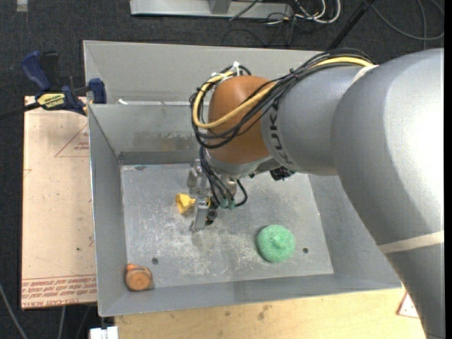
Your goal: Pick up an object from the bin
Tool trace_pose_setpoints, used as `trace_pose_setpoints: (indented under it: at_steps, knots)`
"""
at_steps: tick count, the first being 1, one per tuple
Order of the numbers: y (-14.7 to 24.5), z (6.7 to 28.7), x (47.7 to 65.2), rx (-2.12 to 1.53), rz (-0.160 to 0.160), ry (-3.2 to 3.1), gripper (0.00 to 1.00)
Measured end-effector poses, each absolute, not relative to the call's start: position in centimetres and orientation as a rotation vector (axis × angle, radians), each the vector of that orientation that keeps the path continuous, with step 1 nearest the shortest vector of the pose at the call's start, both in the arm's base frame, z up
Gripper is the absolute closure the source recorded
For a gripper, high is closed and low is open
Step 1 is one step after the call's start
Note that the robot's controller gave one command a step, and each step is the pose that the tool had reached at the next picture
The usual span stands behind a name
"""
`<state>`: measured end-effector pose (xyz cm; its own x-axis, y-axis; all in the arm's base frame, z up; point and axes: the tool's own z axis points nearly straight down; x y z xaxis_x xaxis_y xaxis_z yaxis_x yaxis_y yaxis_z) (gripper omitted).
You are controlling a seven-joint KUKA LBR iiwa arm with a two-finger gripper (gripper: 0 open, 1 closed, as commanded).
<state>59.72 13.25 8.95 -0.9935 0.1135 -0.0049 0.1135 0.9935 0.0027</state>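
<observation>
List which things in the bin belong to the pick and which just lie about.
In play: gripper, low near the middle; small yellow piece, close beside it.
Lying about: green round lump, view's lower right; orange stub, lower-left corner.

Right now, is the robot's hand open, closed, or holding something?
Gripper: cannot be told; it hangs just beside a small yellow thing.

The grey bin (pixel 162 249) holds a yellow piece (pixel 184 203), green ball (pixel 275 244) and orange stub (pixel 139 278).
</observation>
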Motion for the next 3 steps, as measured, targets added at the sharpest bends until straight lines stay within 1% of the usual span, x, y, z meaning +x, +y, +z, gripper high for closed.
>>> trace_pose_setpoints:
  at_steps: [1, 3]
  knots:
    - [13.16, 7.02, 61.04, 0.161, 0.003, 3.135, 1.00]
    - [13.13, 7.42, 60.89, 0.162, 0.001, 3.139, 1.00]
